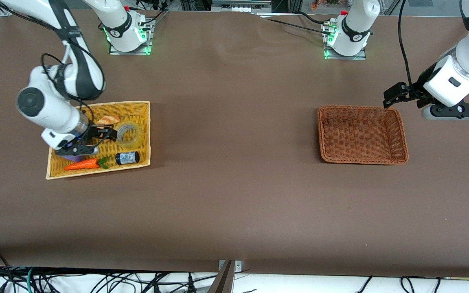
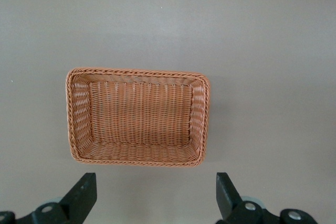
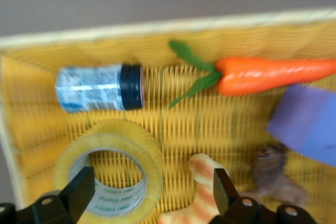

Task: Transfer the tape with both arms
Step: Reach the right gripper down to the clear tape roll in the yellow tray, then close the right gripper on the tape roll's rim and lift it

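Note:
The tape, a translucent yellowish roll, lies flat in the yellow tray at the right arm's end of the table. My right gripper is open low over the tray, right beside the tape. In the right wrist view the tape sits partly between the open fingers of the right gripper; one finger is over the roll's hole, the other over the striped croissant toy. My left gripper is open and empty, waiting above the table beside the brown basket; it also shows open in the left wrist view.
The tray also holds a small dark bottle, a toy carrot, a purple block and the croissant toy. The brown wicker basket holds nothing. The brown tabletop stretches between tray and basket.

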